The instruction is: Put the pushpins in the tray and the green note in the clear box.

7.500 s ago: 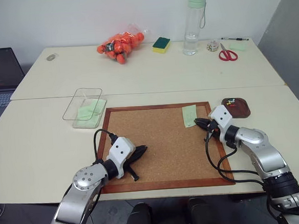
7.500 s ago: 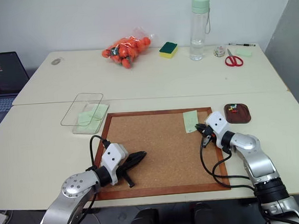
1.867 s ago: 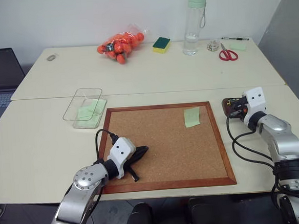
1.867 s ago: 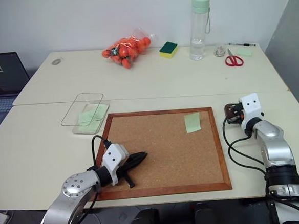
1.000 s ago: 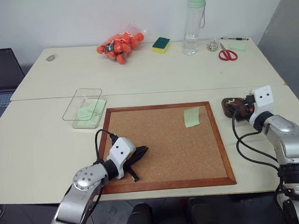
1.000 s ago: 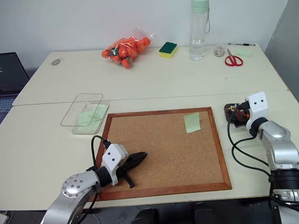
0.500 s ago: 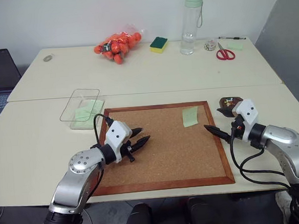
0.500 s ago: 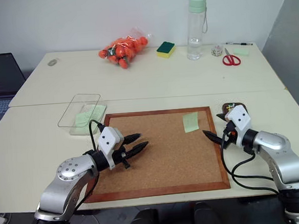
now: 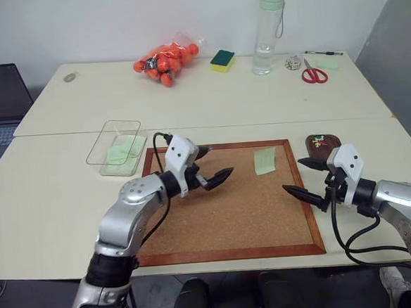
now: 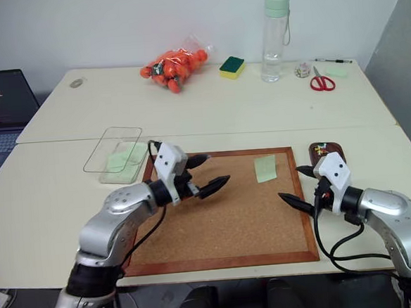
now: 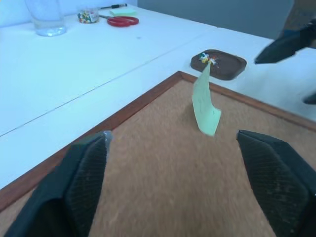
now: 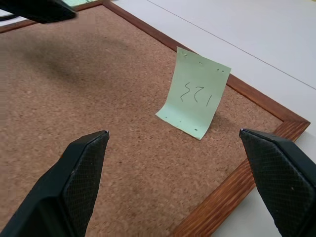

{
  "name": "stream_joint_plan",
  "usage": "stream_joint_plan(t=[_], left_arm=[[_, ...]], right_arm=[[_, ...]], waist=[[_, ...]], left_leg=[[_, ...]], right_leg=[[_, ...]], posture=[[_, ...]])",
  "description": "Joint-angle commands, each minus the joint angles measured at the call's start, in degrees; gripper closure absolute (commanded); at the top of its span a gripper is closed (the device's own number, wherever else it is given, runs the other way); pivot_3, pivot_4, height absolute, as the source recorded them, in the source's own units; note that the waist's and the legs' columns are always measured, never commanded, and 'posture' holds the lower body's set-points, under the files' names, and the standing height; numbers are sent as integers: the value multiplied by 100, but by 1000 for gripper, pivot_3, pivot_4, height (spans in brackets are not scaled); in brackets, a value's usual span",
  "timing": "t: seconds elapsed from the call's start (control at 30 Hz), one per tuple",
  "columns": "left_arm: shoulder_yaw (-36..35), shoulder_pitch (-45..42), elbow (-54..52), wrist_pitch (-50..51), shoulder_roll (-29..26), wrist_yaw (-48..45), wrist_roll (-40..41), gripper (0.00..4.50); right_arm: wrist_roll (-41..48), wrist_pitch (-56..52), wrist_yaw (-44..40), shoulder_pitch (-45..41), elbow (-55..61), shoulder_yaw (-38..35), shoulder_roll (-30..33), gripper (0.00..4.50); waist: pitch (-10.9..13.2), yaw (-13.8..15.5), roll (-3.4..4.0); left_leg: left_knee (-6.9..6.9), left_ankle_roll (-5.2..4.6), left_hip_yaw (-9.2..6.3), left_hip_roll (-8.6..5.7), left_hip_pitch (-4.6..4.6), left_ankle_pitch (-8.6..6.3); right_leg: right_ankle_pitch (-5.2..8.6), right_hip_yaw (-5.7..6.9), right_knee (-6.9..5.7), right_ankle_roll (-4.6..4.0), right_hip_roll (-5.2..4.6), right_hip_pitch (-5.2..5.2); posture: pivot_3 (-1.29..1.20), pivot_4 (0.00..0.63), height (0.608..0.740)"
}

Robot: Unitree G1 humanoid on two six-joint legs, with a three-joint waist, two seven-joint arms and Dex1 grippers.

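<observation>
Left gripper: gaping wide, holding nothing, hovering over the corkboard's far left part.
Right gripper: spread wide, empty, hanging at the corkboard's right edge.
Green note: lying near the corkboard's far right corner.
Pushpins: sitting in the tray.

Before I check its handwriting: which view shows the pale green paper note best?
The right wrist view: the pale green paper note faces it, writing legible. The left wrist view shows it edge-on; the head views show it small on the corkboard.
</observation>
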State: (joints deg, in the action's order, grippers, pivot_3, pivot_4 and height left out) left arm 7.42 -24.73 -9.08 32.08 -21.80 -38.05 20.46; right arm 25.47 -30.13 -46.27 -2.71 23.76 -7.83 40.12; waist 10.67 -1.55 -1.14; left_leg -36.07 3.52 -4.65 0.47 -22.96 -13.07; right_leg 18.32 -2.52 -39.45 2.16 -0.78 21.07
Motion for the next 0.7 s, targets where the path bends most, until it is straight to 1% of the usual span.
stream_joint_plan(t=[0.03,0.13,0.27,0.4,0.6,0.7], left_arm=[[97,-704,850,-110,346,14,-123,29],[173,-1096,1484,-169,534,-161,-177,29],[378,-1415,2068,-428,632,-517,-355,29],[561,-1541,2289,-914,606,-873,-586,29],[607,-1588,2569,-1419,681,-962,-854,29],[778,-1718,2902,-1596,983,-899,-1035,29]], right_arm=[[159,18,-4,99,312,-183,47,0],[160,54,44,186,374,-196,18,0],[136,100,81,299,459,-227,2,0],[134,114,120,382,524,-268,5,0],[136,119,190,460,571,-280,-10,0],[137,82,232,417,594,-243,-18,0]], waist=[[1,-13,-2],[1,-10,-2],[1,-32,-2],[1,-25,-2],[1,-24,-2],[1,-15,-2]], left_leg=[[0,0,1,-1,0,0],[0,0,-1,-1,0,0],[3,0,4,1,-1,0],[3,1,3,0,-4,0],[2,1,3,1,-4,0],[1,1,2,0,-4,0]], right_leg=[[0,-1,1,0,1,1],[0,2,0,0,5,1],[-5,-4,0,-8,7,6],[-13,-3,4,-22,6,6],[-13,-3,3,-21,6,5],[-13,-2,3,-21,6,4]], posture=[[0,150,740],[0,150,740],[0,150,740],[0,150,740],[0,150,740],[0,150,740]])
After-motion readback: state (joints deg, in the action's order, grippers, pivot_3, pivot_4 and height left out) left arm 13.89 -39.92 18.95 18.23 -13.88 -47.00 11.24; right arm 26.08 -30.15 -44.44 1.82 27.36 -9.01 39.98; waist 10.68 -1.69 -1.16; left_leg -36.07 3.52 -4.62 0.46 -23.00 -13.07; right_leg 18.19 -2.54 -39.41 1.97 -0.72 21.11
